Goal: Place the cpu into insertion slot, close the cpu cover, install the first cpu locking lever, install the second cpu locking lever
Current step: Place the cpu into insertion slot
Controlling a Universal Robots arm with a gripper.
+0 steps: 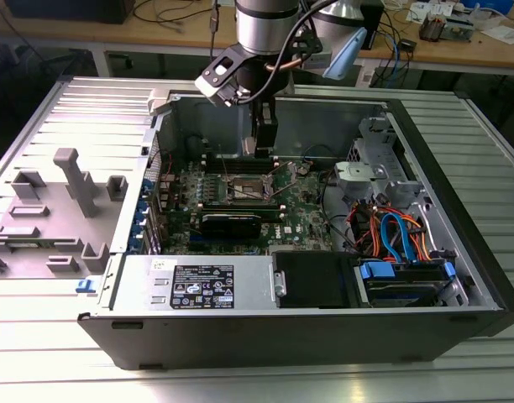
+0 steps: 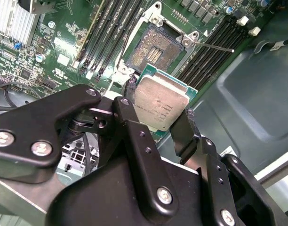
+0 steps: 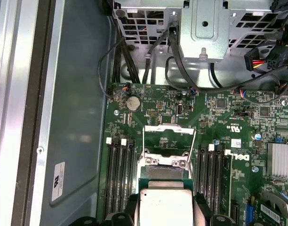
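The flat, square, grey-topped cpu (image 2: 160,99) is pinched by opposite edges in the black gripper (image 2: 158,106). It is judged light, stiff and fragile; only its edges should be gripped.

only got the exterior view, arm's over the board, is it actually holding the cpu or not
observer: Yes. In the second wrist view the gripper is shut on the cpu, clamping it by two opposite edges with the metal top facing the camera.
operator: ok and is the socket empty, cant see past the arm
observer: It is. In the second wrist view the insertion slot is bare, with its contact field exposed. The cpu is not seated in it.
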